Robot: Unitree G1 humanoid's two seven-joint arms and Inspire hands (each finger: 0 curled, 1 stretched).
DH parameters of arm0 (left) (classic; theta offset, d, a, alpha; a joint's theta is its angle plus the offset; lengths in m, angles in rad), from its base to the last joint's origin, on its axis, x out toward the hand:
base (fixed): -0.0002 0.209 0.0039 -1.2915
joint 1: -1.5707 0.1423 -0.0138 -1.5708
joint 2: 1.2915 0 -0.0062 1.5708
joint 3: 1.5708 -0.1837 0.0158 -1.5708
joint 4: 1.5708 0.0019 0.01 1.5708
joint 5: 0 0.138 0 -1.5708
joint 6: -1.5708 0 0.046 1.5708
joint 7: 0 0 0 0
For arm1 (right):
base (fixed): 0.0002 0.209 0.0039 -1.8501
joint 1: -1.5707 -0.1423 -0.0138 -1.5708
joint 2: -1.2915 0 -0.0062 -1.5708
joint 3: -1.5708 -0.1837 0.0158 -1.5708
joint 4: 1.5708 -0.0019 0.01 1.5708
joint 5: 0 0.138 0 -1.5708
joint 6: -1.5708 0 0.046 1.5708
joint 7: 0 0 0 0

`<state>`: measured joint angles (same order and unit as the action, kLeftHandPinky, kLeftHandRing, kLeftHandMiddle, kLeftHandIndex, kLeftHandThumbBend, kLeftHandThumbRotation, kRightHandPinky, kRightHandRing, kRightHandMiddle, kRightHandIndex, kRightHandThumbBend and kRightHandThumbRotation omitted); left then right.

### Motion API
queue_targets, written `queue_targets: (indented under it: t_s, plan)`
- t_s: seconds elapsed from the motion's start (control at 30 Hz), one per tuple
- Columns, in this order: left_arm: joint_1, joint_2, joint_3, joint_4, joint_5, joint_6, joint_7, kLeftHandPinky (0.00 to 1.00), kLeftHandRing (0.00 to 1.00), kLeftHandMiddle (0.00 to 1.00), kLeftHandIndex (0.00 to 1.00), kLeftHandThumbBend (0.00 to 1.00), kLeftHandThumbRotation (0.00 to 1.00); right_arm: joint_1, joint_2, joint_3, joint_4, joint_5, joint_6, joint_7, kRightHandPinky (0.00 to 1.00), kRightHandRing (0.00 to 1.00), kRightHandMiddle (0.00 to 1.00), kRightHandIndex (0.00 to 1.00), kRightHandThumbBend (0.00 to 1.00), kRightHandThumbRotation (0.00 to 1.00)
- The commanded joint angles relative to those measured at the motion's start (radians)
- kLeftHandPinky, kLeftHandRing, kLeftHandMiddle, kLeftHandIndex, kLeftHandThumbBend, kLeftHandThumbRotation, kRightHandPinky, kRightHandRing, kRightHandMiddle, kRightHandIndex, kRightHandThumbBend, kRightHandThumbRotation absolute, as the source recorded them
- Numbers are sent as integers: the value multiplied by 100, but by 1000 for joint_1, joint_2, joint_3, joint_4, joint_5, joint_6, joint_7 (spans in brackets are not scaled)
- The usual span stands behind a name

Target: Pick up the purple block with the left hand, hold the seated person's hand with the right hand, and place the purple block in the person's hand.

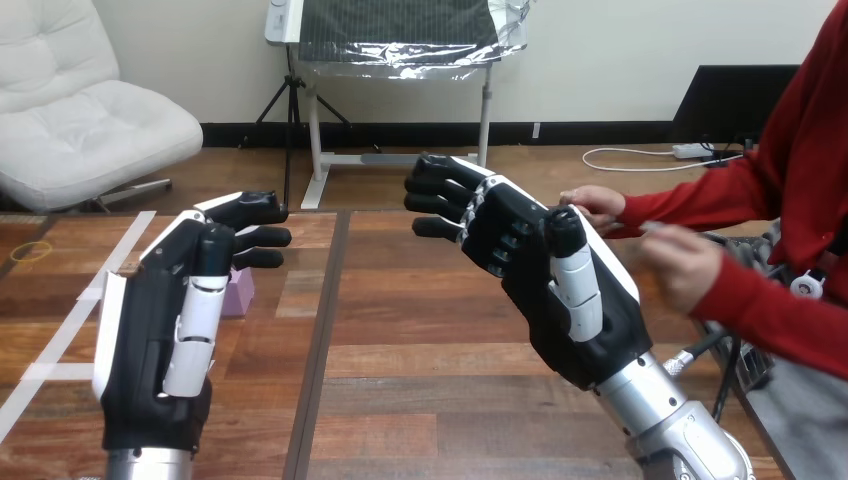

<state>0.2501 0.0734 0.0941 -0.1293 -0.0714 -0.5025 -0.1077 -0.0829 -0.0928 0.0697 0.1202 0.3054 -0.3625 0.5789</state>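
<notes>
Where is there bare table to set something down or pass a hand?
Bare table lies between the left hand and the right hand, down to the near edge. Crowded: the purple block beside the left hand, and the right side, where the person's hands are by the right hand.

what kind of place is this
Probably a robot test bench or lab workspace, not a home. A wooden table is marked out with white tape, a single purple block sits on it, and the robot's left hand and right hand hover open above it.
</notes>
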Motion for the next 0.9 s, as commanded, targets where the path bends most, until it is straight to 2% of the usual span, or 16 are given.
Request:
queue_targets:
  t_s: [0.0,0.17,0.4,0.6,0.73,0.87]
  plan:
    - [-77,17,6,13,11,-18,-1,64,67,70,67,55,90,-27,-5,-20,13,0,-30,4,84,85,84,83,81,100]
    - [-99,30,17,39,30,-46,3,63,66,70,67,51,91,-24,-7,-24,18,-1,-29,7,84,85,84,83,81,100]
    - [-122,44,32,58,53,-45,18,59,65,69,66,53,90,-22,-7,-29,23,1,-26,10,83,86,84,83,80,100]
    - [-142,73,40,69,59,-23,12,58,66,69,66,50,88,-22,-11,-32,31,2,-25,12,83,86,84,83,79,100]
    - [-162,108,48,77,71,14,0,60,67,71,67,49,87,-22,-14,-32,36,-7,-29,10,82,85,84,82,79,100]
    - [-190,140,60,97,87,35,-5,63,69,72,69,53,87,-20,-14,-32,37,-9,-26,8,80,85,84,82,79,100]
